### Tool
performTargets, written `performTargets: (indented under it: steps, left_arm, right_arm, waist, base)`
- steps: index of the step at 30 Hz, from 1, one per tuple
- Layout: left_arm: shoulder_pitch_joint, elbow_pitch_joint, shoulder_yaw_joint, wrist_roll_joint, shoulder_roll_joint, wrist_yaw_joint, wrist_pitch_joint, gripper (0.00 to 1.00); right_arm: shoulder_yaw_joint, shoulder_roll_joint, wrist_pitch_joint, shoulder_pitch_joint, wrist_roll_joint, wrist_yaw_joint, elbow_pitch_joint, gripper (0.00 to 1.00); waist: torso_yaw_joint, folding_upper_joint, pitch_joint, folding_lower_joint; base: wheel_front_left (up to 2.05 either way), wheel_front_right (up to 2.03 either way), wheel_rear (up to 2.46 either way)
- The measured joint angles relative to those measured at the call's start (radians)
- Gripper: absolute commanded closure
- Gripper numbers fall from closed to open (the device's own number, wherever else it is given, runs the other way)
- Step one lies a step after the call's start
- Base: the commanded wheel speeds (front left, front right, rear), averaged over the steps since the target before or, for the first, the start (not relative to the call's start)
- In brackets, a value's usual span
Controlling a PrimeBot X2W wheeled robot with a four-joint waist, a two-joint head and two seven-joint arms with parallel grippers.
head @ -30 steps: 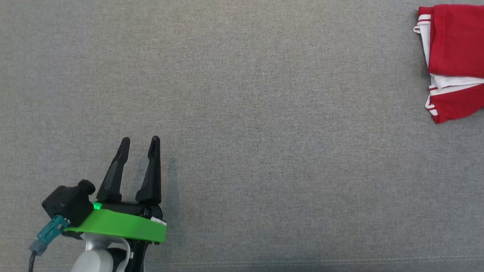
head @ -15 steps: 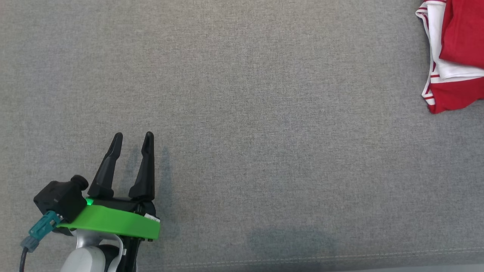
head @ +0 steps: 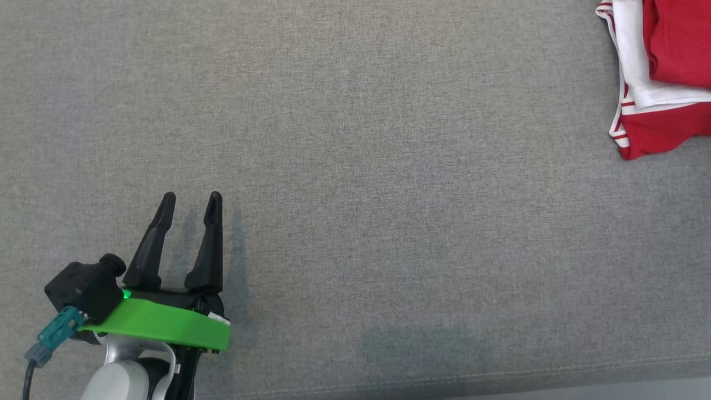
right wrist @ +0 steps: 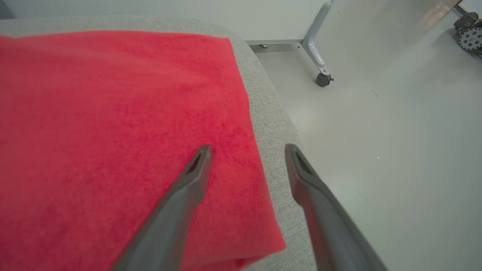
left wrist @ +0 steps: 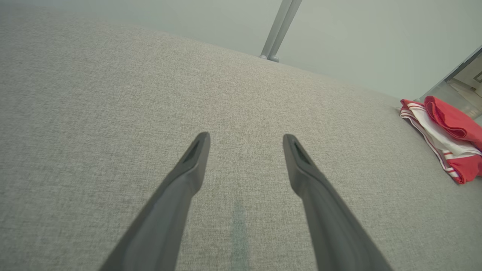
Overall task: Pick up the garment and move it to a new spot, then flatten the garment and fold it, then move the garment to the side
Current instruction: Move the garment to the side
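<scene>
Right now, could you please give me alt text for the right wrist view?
The right gripper, fingers open and empty, hovers over the edge of a red garment on a grey cushion. Beyond are a pale floor and a wheeled metal leg.

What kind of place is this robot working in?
Probably an indoor lab or test room: a wide grey fabric-covered surface holding a folded red-and-white garment, a smooth pale floor, and a metal frame leg on a caster.
</scene>
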Motion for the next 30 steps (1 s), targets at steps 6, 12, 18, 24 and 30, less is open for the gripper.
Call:
performTargets:
  steps: [6,12,18,24,30]
  left_arm:
    - [0.0,0.0,0.014,0.0,0.001,0.002,0.0,0.0]
    - [-0.008,0.007,0.01,-0.001,-0.004,0.003,-0.001,0.0]
    - [-0.022,0.028,-0.006,-0.002,-0.018,-0.01,-0.024,0.0]
    - [-0.064,0.067,0.001,-0.002,-0.026,-0.026,-0.056,0.0]
    - [-0.075,0.135,0.052,0.018,-0.029,-0.016,-0.1,0.0]
  right_arm:
    - [-0.013,0.033,-0.043,0.003,0.001,-0.001,0.011,0.0]
    - [-0.016,0.022,-0.089,-0.023,-0.006,-0.001,0.009,0.0]
    - [0.001,0.037,-0.149,-0.077,-0.038,0.004,-0.038,0.0]
    - [0.047,0.107,-0.173,-0.08,-0.084,0.037,-0.095,0.0]
    - [0.09,0.185,-0.184,-0.073,-0.117,0.062,-0.138,0.0]
  waist:
    - [-0.016,0.0,-0.003,0.0]
    - [-0.033,0.0,-0.027,0.0]
    - [-0.049,0.0,-0.066,0.0]
    - [-0.066,0.0,-0.121,-0.0001]
    - [-0.082,0.0,-0.19,-0.0001]
  base:
    - [0.0,0.0,0.0]
    - [0.0,0.0,0.0]
    - [0.0,0.0,0.0]
    - [0.0,0.0,0.0]
    - [0.0,0.0,0.0]
